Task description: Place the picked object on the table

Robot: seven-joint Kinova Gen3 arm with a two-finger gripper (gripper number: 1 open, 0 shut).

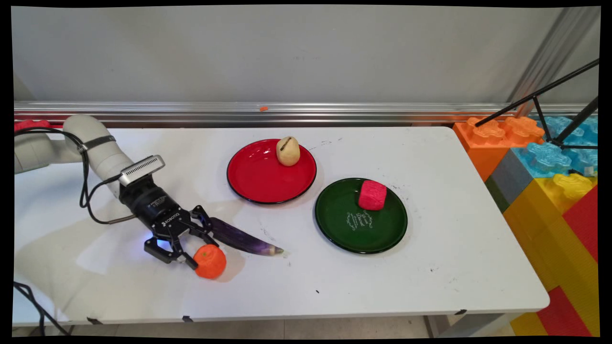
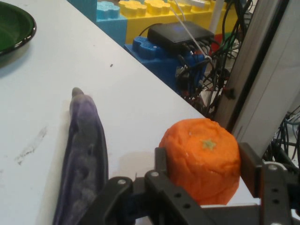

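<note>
My gripper (image 1: pixel 203 252) lies low over the table's near left part, shut on an orange fruit (image 1: pixel 210 261) that rests on the white table (image 1: pixel 382 277). In the hand view the orange (image 2: pixel 202 159) sits between the two fingers (image 2: pixel 161 161), touching both. A purple eggplant (image 1: pixel 244 239) lies flat just beyond the gripper, its tip pointing right. The hand view shows the eggplant (image 2: pixel 84 154) left of the orange, apart from it.
A red plate (image 1: pixel 248 181) holds a pale pear (image 1: pixel 288 151). To its right a green plate (image 1: pixel 344 229) carries a red block-shaped thing (image 1: pixel 372 195). Big coloured toy bricks (image 1: pixel 550 191) stand past the table's right edge. The front edge lies close under the orange.
</note>
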